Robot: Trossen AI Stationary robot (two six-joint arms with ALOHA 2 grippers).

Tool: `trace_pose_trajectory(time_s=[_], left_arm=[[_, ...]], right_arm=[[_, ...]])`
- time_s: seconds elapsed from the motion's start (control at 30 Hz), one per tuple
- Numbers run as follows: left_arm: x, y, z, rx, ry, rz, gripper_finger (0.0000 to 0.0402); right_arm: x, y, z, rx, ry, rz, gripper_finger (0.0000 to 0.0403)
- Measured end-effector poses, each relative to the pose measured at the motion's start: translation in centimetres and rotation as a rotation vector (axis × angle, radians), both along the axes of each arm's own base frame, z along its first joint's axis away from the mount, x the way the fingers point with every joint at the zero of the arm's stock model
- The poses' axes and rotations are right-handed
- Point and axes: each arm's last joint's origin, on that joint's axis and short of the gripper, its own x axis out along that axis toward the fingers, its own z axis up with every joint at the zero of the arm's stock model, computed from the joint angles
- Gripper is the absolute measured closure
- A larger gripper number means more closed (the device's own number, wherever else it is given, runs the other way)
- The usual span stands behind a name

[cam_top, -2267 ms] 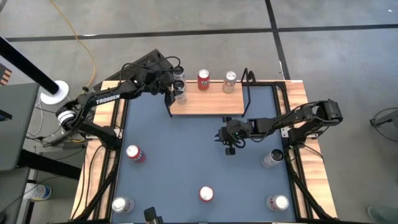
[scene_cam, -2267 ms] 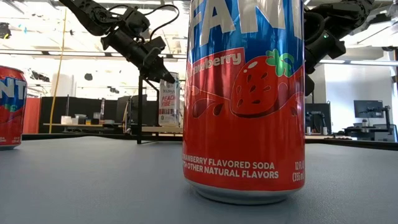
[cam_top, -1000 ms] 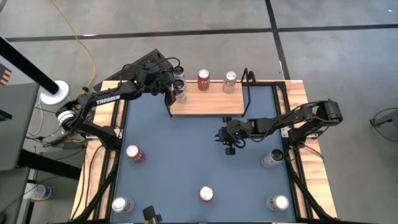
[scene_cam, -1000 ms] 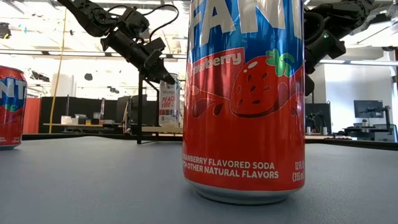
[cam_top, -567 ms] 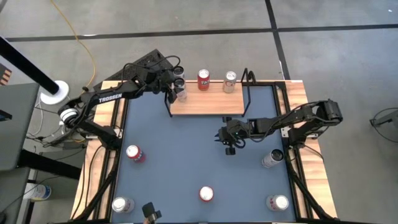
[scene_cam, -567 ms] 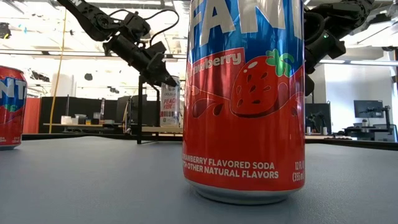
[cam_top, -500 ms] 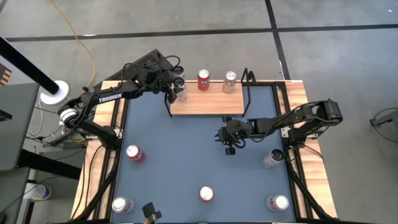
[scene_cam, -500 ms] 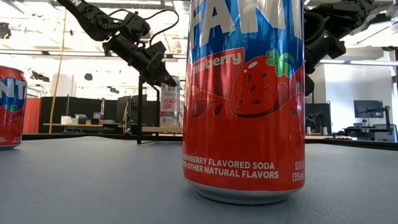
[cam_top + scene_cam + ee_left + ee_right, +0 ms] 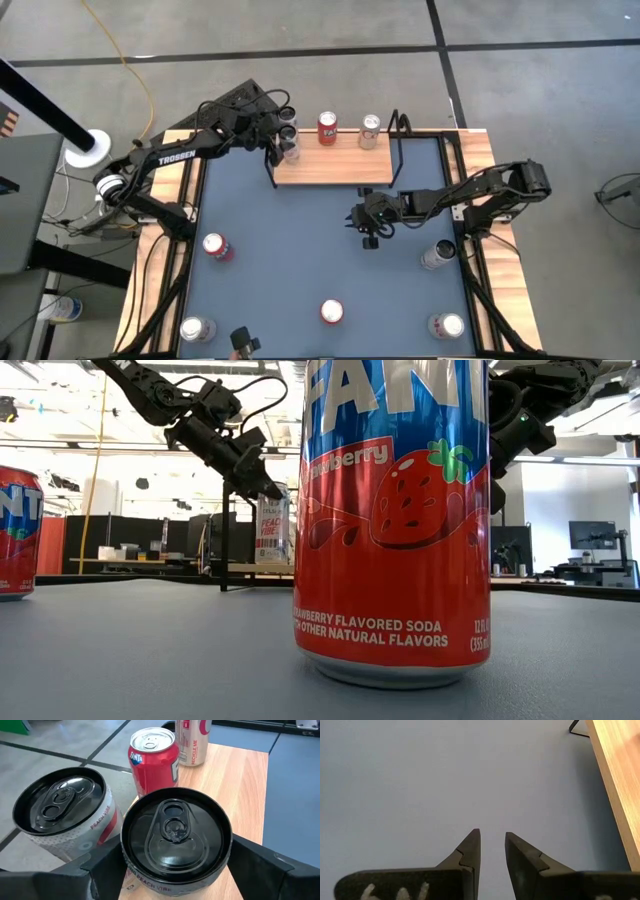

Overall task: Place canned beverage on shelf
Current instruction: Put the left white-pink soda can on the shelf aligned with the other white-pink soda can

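The shelf [image 9: 340, 170] is a light-wood board on a black wire frame at the table's far side. On it stand a red can [image 9: 327, 127], a pale can [image 9: 370, 130] and, at its left end, two black-topped white cans. My left gripper [image 9: 284, 151] reaches in from the left. Its fingers flank the nearer black-topped can [image 9: 176, 837], which stands upright with its base on the board. The other black-topped can [image 9: 60, 812] stands just beyond it. My right gripper [image 9: 369, 240] hovers over the blue table, fingers a narrow gap apart, with nothing between them [image 9: 492, 840]. My left gripper has one finger [image 9: 102, 865] on each side of the can's wall [image 9: 131, 872] just below the rim, coming in slantwise from above and from the table's left. I cannot tell whether the fingers touch the can. The can stands upright on the shelf board [image 9: 245, 785].
Several more cans stand on the blue table: a red one at the left [image 9: 215, 245], one at the near middle [image 9: 331, 312], and silver ones at the near corners and right [image 9: 437, 255]. A strawberry soda can [image 9: 395, 520] fills the low view. The shelf's wire frame [image 9: 400, 140] rises at its right end.
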Motion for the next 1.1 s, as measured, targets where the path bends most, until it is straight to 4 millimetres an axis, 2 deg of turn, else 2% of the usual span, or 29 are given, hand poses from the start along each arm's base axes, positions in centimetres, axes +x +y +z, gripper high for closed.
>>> trace_pose_trajectory(time_s=[0.27, 0.73, 0.93, 1.1], left_arm=[[0.0, 0.0, 0.1, 0.02, 0.01, -0.012, 0.0084], [0.4, 0.4, 2.3, 0.023, 0.007, -0.012, 0.0083], [1.0, 0.0, 3.8, 0.013, 0.012, -0.039, 0.0083], [1.5, -0.4, 5.9, 0.016, 0.045, -0.017, 0.0083]], right_arm=[[0.0, 0.0, 0.0, 0.0, 0.0, 0.0, 0.0306], [0.0, 0.0, 0.0, 0.0, 0.0, 0.0, 0.0306], [0.0, 0.0, 0.0, 0.0, 0.0, 0.0, 0.0306], [0.0, 0.0, 0.0, 0.0, 0.0, 0.0, 0.0306]])
